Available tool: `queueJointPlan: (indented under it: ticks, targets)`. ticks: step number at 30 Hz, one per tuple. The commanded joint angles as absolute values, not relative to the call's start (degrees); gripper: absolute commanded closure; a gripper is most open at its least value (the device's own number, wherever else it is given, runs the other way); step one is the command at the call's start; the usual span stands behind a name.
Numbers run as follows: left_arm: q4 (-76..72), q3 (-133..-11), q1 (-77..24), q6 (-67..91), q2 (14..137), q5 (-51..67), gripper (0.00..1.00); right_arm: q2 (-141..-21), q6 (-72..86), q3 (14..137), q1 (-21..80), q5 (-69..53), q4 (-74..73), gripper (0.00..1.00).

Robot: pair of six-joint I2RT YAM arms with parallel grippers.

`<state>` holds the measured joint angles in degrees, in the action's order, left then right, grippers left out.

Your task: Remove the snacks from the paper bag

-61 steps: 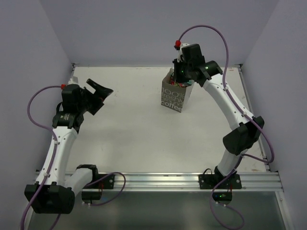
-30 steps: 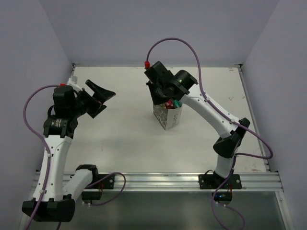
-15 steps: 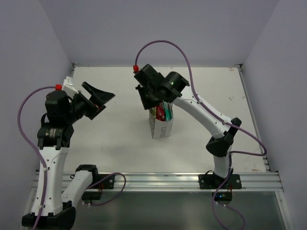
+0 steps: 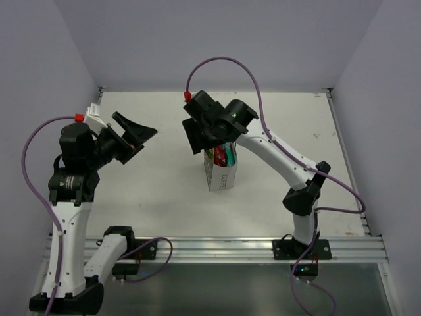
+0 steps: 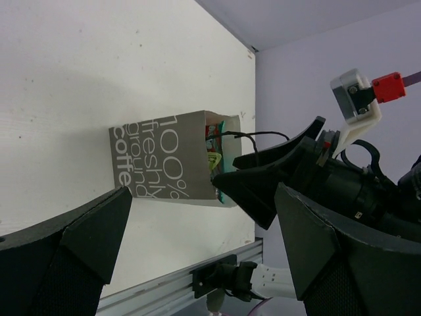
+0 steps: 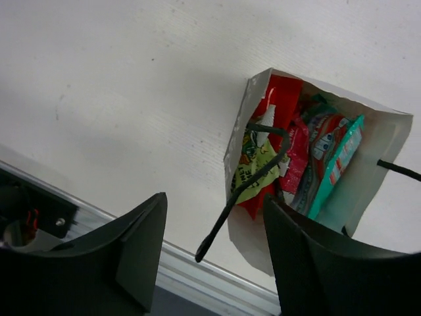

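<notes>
The grey paper bag (image 4: pixel 220 178) with white "coffee" lettering (image 5: pixel 164 158) stands upright on the table, mouth up. Inside are the snacks (image 4: pixel 222 155): a red packet (image 6: pixel 284 99), a teal one (image 6: pixel 337 161) and a yellow-green one (image 6: pixel 250 172). My right gripper (image 4: pixel 196 135) hovers open just over the bag's left rim. One black loop handle (image 6: pixel 253 181) hangs loose between its fingers, touching neither. My left gripper (image 4: pixel 135 131) is held wide open above the table to the left, well away from the bag, with nothing in it.
The aluminium rail (image 4: pixel 217 249) with both arm bases runs along the near edge. Purple walls close in the back and sides. The right arm (image 4: pixel 283 158) arches over the table to the right of the bag.
The right arm carried the bag by its handle from the back of the table to the middle. Its jaws have now opened and let the handle go. The left arm rose slightly.
</notes>
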<state>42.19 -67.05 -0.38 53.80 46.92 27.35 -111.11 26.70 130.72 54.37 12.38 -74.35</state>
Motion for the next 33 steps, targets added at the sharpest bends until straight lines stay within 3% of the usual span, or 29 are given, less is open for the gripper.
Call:
queueJointPlan:
  ticks: [1, 3, 5, 16, 19, 22, 23, 26, 33]
  targets:
    - [43.59, -71.54, 0.00, 49.84, 47.28, 26.90, 0.00, -105.75, 25.93, 128.77, 54.58, 15.82, -74.89, 0.35]
    - [44.20, -72.07, 0.00, 48.70, 48.07, 26.37, 0.00, -104.07, 25.75, 126.84, 54.58, 15.65, -74.27, 0.15]
    - [44.91, -72.25, 0.00, 47.82, 48.78, 26.19, 0.00, -101.53, 25.93, 125.43, 54.58, 14.94, -73.57, 0.10]
    - [49.83, -72.86, -1.75, 40.79, 54.22, 18.82, 0.00, -94.31, 28.30, 122.52, 54.41, 14.59, -73.56, 0.10]
    - [52.03, -74.00, -3.07, 39.64, 55.28, 15.56, 0.00, -93.69, 28.30, 121.21, 53.97, 15.47, -73.57, 0.15]
    - [52.82, -74.97, -4.13, 39.46, 55.98, 14.15, 0.00, -94.13, 27.69, 119.71, 52.82, 15.65, -73.13, 0.36]
    - [52.91, -75.14, -4.30, 39.46, 56.25, 14.15, 0.00, -94.30, 27.51, 119.36, 52.56, 15.56, -72.95, 0.52]
    - [52.91, -75.93, -5.18, 39.73, 56.86, 13.71, 0.00, -94.83, 27.33, 117.43, 51.42, 15.21, -71.72, 0.61]
    - [53.35, -77.69, -6.94, 40.08, 57.57, 13.27, 0.00, -94.92, 25.41, 110.92, 46.67, 9.85, -64.44, 0.59]
